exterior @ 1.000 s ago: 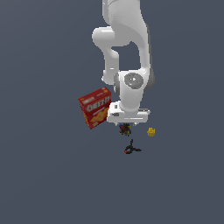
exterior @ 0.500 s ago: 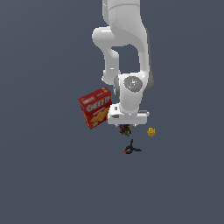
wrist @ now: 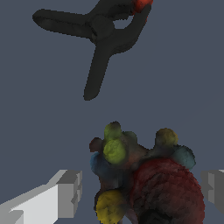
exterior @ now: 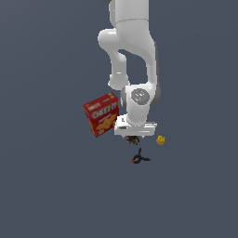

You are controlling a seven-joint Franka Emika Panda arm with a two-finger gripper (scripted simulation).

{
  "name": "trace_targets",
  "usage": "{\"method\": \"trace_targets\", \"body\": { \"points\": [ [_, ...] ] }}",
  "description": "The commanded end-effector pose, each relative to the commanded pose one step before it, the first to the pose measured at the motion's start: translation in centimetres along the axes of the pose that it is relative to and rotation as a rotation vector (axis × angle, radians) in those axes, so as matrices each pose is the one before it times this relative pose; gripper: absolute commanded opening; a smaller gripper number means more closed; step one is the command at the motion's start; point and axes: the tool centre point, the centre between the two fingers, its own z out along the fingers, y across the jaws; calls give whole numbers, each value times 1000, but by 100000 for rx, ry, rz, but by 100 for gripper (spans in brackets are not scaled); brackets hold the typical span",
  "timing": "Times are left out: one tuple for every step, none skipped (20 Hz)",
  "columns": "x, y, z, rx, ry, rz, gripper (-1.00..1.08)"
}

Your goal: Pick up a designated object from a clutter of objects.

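The designated object, a tiny dark lump (wrist: 144,179) speckled with red, green and yellow, lies on the floor directly under my hand; in the exterior view (exterior: 133,140) it is mostly hidden by the hand. My gripper (wrist: 142,192) is open, and its grey fingers (wrist: 65,194) stand on either side of the lump, close to it. I cannot tell whether they touch it. The rest of the clutter lies around it: a red Cheez-It box (exterior: 101,114), a small yellow block (exterior: 160,140) and a black three-pronged item (exterior: 139,158). The small grey disc is out of view.
The black three-pronged item with a red tip (wrist: 100,39) lies just beyond the lump in the wrist view. The cracker box stands at the exterior view's left of my hand, and the yellow block lies at its right. The floor is plain dark grey.
The hand has come down slightly over the lump. The objects have not moved.
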Motion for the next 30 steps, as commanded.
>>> {"method": "trace_targets", "body": {
  "points": [
    [-124, 43, 508, -66, -424, 56, 100],
    [0, 0, 0, 0, 0, 0, -100],
    [0, 0, 0, 0, 0, 0, -100],
    [0, 0, 0, 0, 0, 0, -100],
    [0, 0, 0, 0, 0, 0, -100],
    [0, 0, 0, 0, 0, 0, -100],
    [0, 0, 0, 0, 0, 0, -100],
    [0, 0, 0, 0, 0, 0, -100],
    [0, 0, 0, 0, 0, 0, -100],
    [0, 0, 0, 0, 0, 0, -100],
    [0, 0, 0, 0, 0, 0, -100],
    [198, -86, -450, 100, 732, -110, -100],
    [-1, 10, -24, 0, 0, 0, -100],
    [-2, 31, -71, 0, 0, 0, -100],
    [-3, 51, -118, 0, 0, 0, -100],
    [-4, 71, -165, 0, 0, 0, -100],
    [-5, 91, -212, 0, 0, 0, -100],
    [-6, 112, -260, 0, 0, 0, -100],
    [-8, 132, -308, 0, 0, 0, -100],
    [-9, 153, -356, 0, 0, 0, -100],
    [-10, 174, -405, 0, 0, 0, -100],
    [-11, 195, -455, 0, 0, 0, -100],
    [-9, 209, -470, -18, -66, -11, -100],
    [-13, 237, -557, 0, 0, 0, -100],
    [-14, 259, -610, 0, 0, 0, -100],
    [-15, 280, -662, 0, 0, 0, -100],
    [-16, 301, -713, 0, 0, 0, -100],
    [-12, 318, -731, 29, -62, -8, -100],
    [-17, 338, -807, 0, 0, 0, -100],
    [-17, 355, -852, 0, 0, 0, -100]
  ]
}}
